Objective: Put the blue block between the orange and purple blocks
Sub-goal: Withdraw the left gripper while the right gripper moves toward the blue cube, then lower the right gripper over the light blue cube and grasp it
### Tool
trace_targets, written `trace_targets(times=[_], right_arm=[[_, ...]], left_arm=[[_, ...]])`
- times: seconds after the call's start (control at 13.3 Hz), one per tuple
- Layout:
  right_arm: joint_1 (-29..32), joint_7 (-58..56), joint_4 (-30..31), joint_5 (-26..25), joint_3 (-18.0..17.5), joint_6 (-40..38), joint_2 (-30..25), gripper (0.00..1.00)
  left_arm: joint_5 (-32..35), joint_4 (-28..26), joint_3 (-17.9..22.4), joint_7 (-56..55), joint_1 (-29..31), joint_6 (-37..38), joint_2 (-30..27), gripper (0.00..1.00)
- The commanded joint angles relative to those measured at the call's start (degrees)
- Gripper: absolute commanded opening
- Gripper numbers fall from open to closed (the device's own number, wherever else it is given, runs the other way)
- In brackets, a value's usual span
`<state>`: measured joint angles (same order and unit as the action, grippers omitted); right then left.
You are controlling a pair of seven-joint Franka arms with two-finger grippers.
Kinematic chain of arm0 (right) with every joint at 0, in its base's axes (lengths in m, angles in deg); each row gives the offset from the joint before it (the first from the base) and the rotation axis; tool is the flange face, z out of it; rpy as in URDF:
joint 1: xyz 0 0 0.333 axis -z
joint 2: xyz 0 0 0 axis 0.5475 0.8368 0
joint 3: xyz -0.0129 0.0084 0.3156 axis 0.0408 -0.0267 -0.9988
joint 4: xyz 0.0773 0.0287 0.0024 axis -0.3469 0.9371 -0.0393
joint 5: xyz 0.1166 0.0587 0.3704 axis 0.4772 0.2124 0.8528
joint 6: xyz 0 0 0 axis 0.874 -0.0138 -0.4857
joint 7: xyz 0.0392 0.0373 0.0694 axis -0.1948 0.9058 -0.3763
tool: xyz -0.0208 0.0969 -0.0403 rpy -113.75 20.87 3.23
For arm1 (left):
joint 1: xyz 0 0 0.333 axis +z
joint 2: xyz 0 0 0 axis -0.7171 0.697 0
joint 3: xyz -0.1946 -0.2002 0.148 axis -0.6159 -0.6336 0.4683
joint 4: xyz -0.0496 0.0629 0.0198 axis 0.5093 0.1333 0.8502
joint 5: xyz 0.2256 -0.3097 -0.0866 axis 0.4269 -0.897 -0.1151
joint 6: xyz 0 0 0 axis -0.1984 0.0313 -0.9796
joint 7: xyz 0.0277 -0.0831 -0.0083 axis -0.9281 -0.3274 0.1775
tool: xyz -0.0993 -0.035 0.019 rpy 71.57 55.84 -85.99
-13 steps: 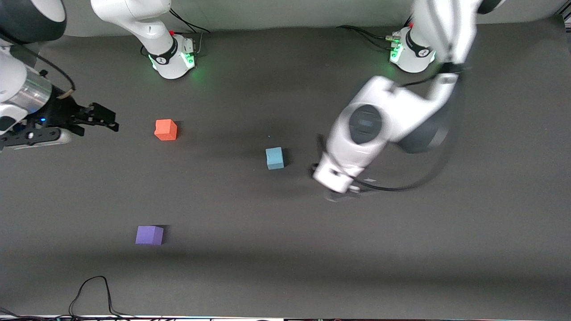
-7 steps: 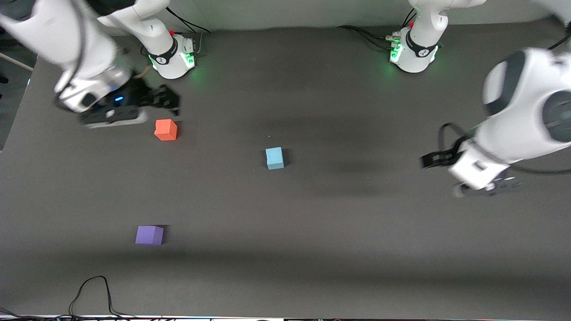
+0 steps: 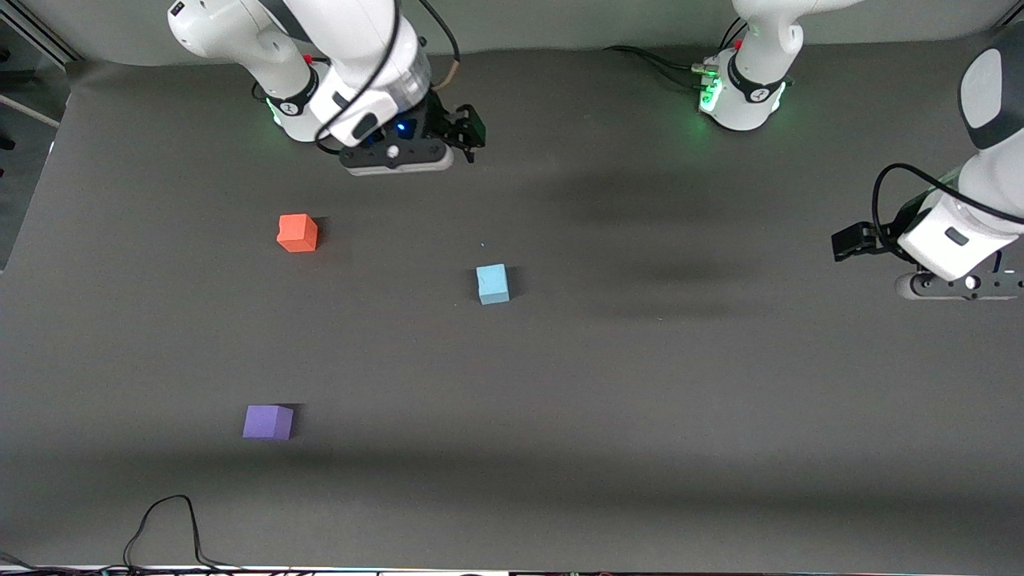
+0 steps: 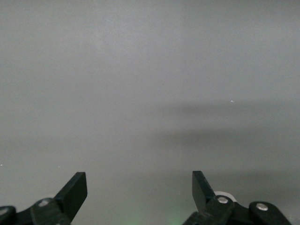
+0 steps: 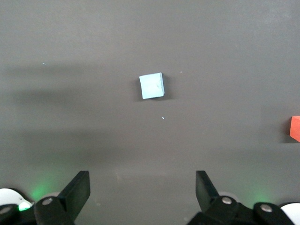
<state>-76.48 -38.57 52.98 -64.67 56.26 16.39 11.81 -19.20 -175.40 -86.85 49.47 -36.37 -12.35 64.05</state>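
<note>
The purple block (image 3: 267, 422) lay nearest the front camera, with the orange block (image 3: 297, 233) farther back; the gap between them was unfilled. My right tool (image 3: 466, 130), fingers spread and empty, hung over the surface (image 3: 640, 400) by my right base, likely lining up on the blue block (image 3: 493, 284) at mid-surface. My left tool (image 3: 850, 242) waited spread and empty at its end

The right gripper (image 3: 468, 132) hangs up in the air near its own base, fingers wide apart. The left gripper (image 3: 850, 242) waits at its end, fingers apart too.
</note>
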Motion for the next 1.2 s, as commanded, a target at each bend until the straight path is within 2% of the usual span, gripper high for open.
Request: trace_targets(times=[0.0,0.08,0.23,0.3,0.45,0.83,1.13], right_arm=[[-0.1,-1.9,-0.6,0.7,0.7,1.2,3.0,1.00],[-1.3,-2.5,1.2,0.6,0.7,4.2,3.7,1.00],[-1.6,-2.9,7.0,0.5,0.8,12.4,4.9,1.00],[-1.7,-3.3,9.3,0.3,0.8,16.5,6.2,1.00],[-1.8,-6.9,11.3,-1.7,0.8,21.3,9.9,1.00],[-3.6,-6.5,14.6,-2.3,0.9,34.4,19.3,1.00],[-4.6,-6.3,18.6,-2.3,1.0,45.2,24.5,1.00]], left_arm=[[-0.6,-3.8,-0.5,2.9,2.2,-1.5,-4.5,1.00],[-0.9,-2.9,1.6,2.9,1.1,-1.0,-4.7,1.00],[-1.2,1.0,8.6,2.9,-6.0,1.7,-3.6,1.00],[-1.0,2.7,10.0,2.9,-7.6,2.6,-2.6,1.00],[-0.6,5.4,10.1,2.8,-7.9,2.7,-0.8,1.00],[-1.5,5.3,10.1,3.0,-7.2,3.9,-1.5,1.00],[-2.7,5.3,10.1,4.2,-7.2,6.0,-1.6,1.00]])
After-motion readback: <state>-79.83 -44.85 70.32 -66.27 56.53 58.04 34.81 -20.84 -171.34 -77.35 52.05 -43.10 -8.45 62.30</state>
